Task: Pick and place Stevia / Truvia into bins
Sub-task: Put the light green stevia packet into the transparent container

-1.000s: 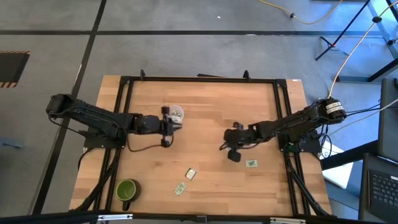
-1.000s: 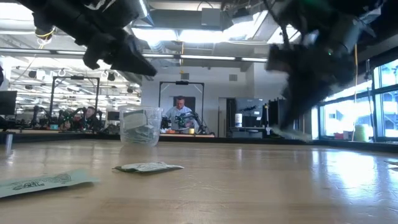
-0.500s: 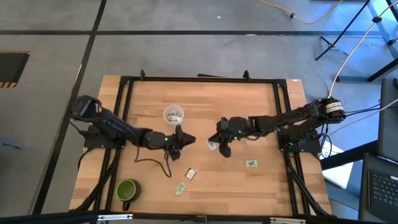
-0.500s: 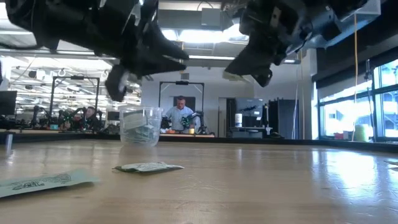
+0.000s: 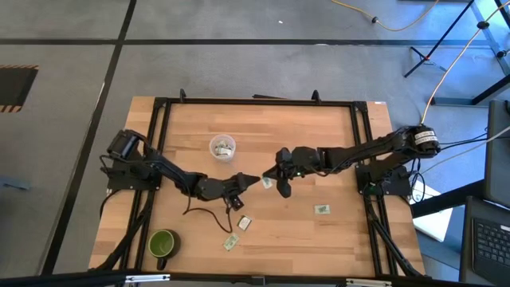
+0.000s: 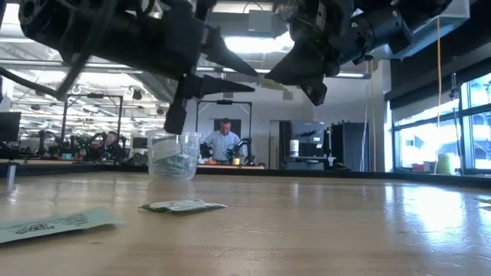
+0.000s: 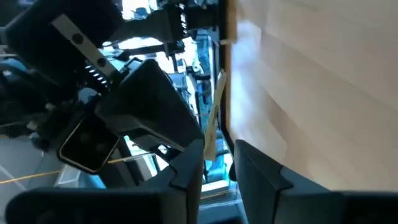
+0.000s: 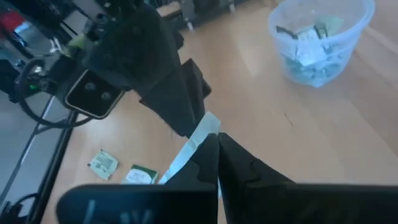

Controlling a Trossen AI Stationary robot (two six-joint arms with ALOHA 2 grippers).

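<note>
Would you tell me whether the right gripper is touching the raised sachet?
Touching. In the right wrist view the right gripper pinches the sachet between its closed fingers.

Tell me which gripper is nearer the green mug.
Left. The left gripper is mid-table, up and right of the green mug at the near-left corner. The right gripper, pinching a sachet, sits just beyond it, slightly farther away.

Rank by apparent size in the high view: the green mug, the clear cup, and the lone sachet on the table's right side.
1. green mug
2. clear cup, close to the mug but slightly smaller
3. lone sachet, clearly smallest
</note>
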